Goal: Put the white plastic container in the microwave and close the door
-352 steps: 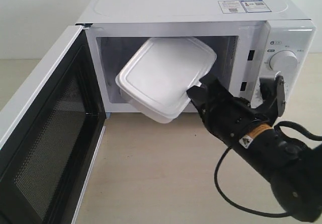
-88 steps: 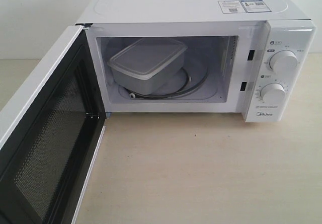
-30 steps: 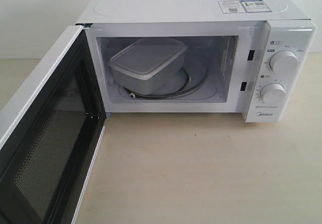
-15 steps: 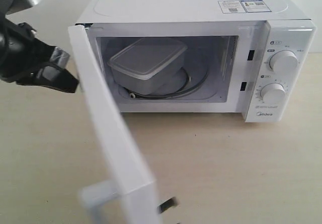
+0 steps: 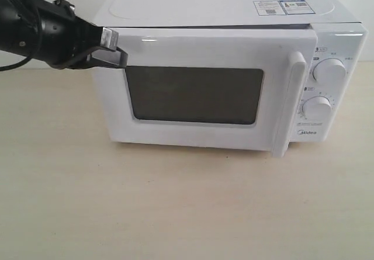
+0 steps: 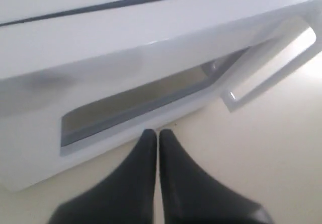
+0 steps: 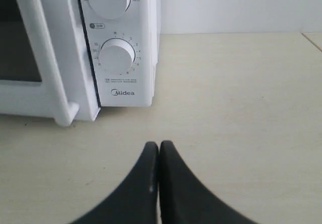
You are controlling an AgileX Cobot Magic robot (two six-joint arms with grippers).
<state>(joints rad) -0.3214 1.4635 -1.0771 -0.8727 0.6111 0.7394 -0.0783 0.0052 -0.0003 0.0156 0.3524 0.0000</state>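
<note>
Left gripper point(image 5: 116, 49), fingers pressed together and empty, tips at the hinge-side top corner of the nearly shut door point(image 5: 193, 49); its wrist view adds the handle point(image 6: 269, 60) farther along. Right gripper point(image 7: 159, 146), likewise clenched empty, appears only in its own wrist view, with the microwave point(image 7: 143, 32) and its dials point(image 7: 116, 56) ahead. The container is unseen in every view.

The door point(image 5: 193, 90), wide open a second ago, is now swung nearly shut; the left hand point(image 5: 114, 48) has arrived at the door's upper hinge-side corner.
</note>
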